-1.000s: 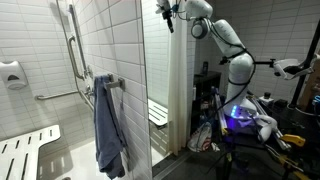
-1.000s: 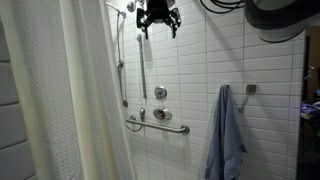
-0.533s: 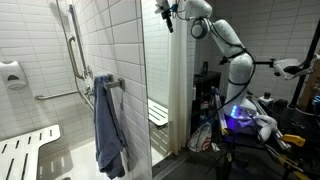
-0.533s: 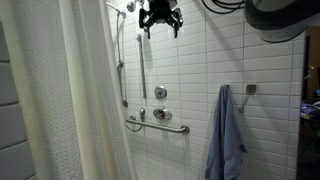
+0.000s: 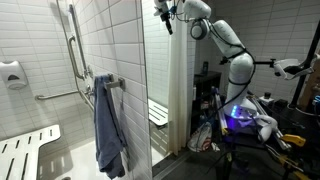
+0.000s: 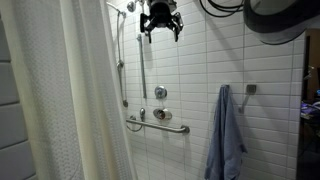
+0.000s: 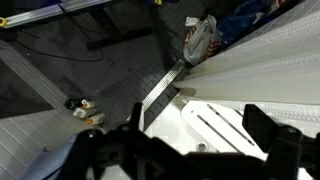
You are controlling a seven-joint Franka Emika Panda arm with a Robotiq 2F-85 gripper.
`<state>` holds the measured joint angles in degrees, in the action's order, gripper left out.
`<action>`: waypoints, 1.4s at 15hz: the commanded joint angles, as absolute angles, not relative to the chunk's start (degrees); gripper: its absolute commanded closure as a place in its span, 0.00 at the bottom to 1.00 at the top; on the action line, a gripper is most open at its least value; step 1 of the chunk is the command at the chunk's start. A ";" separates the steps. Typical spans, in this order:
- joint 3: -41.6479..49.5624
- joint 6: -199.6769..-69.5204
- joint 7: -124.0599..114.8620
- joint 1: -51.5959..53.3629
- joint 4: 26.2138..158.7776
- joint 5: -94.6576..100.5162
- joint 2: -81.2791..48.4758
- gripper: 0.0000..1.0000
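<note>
Tiled shower room with white wall tiles (image 6: 200, 70) on every side.

- **Curtain:** Nearest in an exterior view is the shower curtain (image 6: 55, 100). It hangs full height on the left with its right edge free, and there is open room from that edge across to the far wall.
- **Fingers:** The fingers (image 7: 285, 152) are up high, near the top of the picture. Whether they touch the curtain, I cannot tell. They are spread wide apart with nothing between them.
- **Wrist view:** It looks straight down. The curtain folds are on the right and the white shower floor (image 7: 215, 125) is below. A threshold strip (image 7: 160, 90) runs along its edge. Past that is dark floor with small clutter (image 7: 85, 110) and a white-red bundle (image 7: 198, 40).
- **Far wall:** On it are a vertical rail (image 6: 141, 60), a round valve (image 6: 160, 92) and a horizontal grab bar (image 6: 158, 125) low down, the last two well below the fingers.
- **Towel:** A blue towel (image 6: 226, 135) hangs from a hook on the right, well apart from the curtain.
- **From the other side:**
  - The towel (image 5: 108, 125) is near, and a slatted bench (image 5: 25, 150) is low on the left.
  - A soap dispenser (image 5: 12, 74) is on the left wall.
  - The curtain (image 5: 178, 90) hangs past the tiled corner.
  - The arm (image 5: 228, 45) reaches over from the right.
  - A cluttered base (image 5: 245, 118) sits far right on the floor and blocks that side.
</note>
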<state>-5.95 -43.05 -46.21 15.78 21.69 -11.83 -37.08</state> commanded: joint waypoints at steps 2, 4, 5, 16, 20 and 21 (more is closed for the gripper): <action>-5.15 -41.56 -40.27 14.82 19.72 -9.94 -41.26 0.00; -4.76 -41.49 -37.97 14.69 19.83 -9.08 -42.16 0.00; -4.65 -41.38 -37.17 14.65 19.84 -8.78 -42.54 0.00; -5.36 -37.48 -38.29 10.48 20.41 -12.99 -46.05 0.00; -4.39 -43.54 -38.02 10.36 19.43 -12.16 -48.18 0.00; -4.38 -46.45 -38.00 10.39 19.26 -12.02 -48.62 0.00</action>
<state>-4.94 -41.29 -37.75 9.87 21.49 -12.24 -47.22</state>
